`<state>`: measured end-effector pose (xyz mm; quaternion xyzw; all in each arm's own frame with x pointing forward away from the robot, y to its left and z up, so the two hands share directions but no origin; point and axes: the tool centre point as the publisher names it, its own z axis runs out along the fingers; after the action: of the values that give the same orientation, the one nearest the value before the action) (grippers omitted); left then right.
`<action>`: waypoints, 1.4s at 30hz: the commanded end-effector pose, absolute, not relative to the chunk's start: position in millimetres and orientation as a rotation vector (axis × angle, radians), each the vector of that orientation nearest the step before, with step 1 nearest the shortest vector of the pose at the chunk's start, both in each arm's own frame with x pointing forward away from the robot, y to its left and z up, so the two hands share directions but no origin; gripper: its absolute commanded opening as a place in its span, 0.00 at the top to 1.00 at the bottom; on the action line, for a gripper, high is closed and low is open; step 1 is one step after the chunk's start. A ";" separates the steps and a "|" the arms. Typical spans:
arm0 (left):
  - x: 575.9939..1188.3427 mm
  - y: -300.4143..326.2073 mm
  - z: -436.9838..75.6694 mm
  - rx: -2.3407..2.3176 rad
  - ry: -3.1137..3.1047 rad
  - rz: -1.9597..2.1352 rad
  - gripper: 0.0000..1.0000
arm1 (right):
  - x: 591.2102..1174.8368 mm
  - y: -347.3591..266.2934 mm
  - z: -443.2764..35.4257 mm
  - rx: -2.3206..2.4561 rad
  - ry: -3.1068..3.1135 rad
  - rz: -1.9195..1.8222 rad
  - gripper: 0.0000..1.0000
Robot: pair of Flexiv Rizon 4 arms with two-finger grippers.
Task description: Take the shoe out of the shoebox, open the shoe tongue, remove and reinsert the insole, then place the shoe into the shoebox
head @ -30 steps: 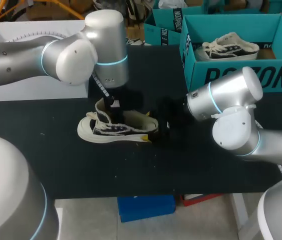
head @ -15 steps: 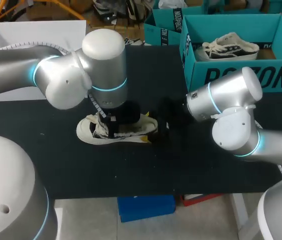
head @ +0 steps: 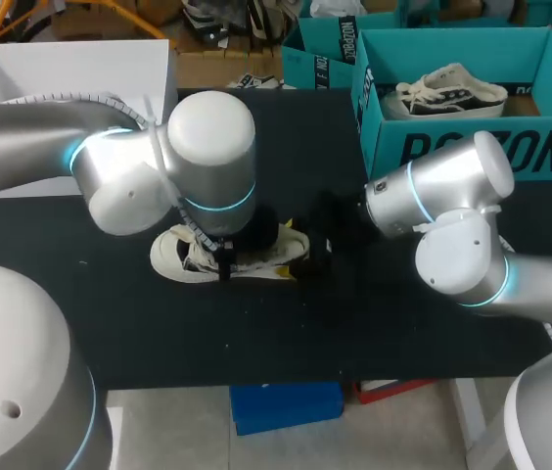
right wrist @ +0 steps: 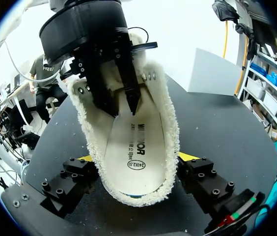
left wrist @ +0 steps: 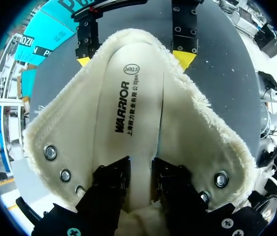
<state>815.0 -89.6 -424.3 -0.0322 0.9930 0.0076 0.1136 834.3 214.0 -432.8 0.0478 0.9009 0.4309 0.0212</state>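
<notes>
– At mid worktop (head: 256,333), shoe (right wrist: 164,129) lies lengthwise L–R, heel end clamped btwn right tool (right wrist: 136,157).
– And left tool (left wrist: 141,167)?
– Straight down inside the opening, over insole (left wrist: 133,113), slightly spread, gripping nothing afaict. It's the nearer one.

Cream fleece-lined shoe (left wrist: 197,123), cream insole (left wrist: 143,162) printed black, teal shoebox (head: 472,147), black table (head: 256,333)
</notes>
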 end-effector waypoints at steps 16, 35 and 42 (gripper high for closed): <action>856.2 -90.2 -459.3 -0.280 2.585 -0.040 0.68 | 836.8 212.7 -432.6 0.151 2.794 1.337 1.00; 872.4 -100.4 -443.3 -0.384 2.638 -0.152 1.00 | 836.8 212.7 -432.6 0.151 2.794 1.337 1.00; 858.9 -99.9 -425.8 -0.335 2.792 -0.204 1.00 | 836.8 212.7 -432.6 0.151 2.794 1.337 1.00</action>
<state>847.6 -99.6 -419.3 -0.1271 0.9708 -0.0605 0.1944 838.8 209.2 -432.6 0.0491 0.9008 0.4309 0.0207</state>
